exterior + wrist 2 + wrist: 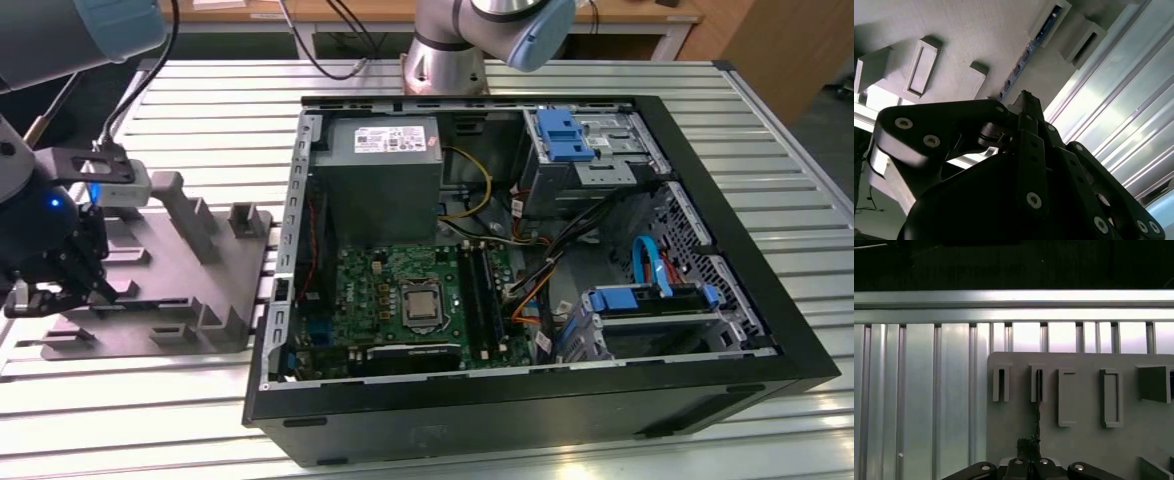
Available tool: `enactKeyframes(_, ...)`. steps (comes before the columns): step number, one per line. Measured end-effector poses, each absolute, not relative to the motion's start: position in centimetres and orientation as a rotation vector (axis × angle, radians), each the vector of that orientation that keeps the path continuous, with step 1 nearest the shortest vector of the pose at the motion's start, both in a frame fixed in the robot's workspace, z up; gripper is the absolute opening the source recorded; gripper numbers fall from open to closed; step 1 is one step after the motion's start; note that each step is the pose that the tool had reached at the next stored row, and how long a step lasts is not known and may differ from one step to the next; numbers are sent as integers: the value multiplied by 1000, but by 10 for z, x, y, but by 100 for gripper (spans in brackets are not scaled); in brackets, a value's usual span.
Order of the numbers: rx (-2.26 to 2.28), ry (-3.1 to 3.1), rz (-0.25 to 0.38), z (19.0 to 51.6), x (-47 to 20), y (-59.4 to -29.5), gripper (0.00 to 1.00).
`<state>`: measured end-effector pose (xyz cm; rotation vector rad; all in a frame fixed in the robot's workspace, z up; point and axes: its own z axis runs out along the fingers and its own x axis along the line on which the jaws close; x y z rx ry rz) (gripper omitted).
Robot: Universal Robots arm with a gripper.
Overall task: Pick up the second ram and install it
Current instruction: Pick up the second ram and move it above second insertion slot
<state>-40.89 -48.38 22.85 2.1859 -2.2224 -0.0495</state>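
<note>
In the exterior view my gripper [54, 285] hangs low over the grey holder tray [200, 270] at that view's left. The second ram [1026, 52] is a thin dark strip with small blue chips, standing on edge in the tray's slotted posts. The first wrist view shows the ram [1038, 410] edge-on, as a dark line running from a slot to my fingers. My gripper [1025, 98] [1030, 460] is shut on nothing. The green board [400, 295] with its long black slots [474, 290] lies inside the open computer case.
The black computer case [747, 395] lies open on the slatted metal table [147, 400], to the exterior view's right of the tray. Inside are a grey power supply [380, 170], blue drive brackets [561, 130] and loose cables. Upright posts [180, 200] rise from the tray near my gripper.
</note>
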Motion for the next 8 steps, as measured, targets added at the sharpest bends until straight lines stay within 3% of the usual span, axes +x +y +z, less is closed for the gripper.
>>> enactKeyframes(8,2224,-2183,-49,228,-409,-484,11)
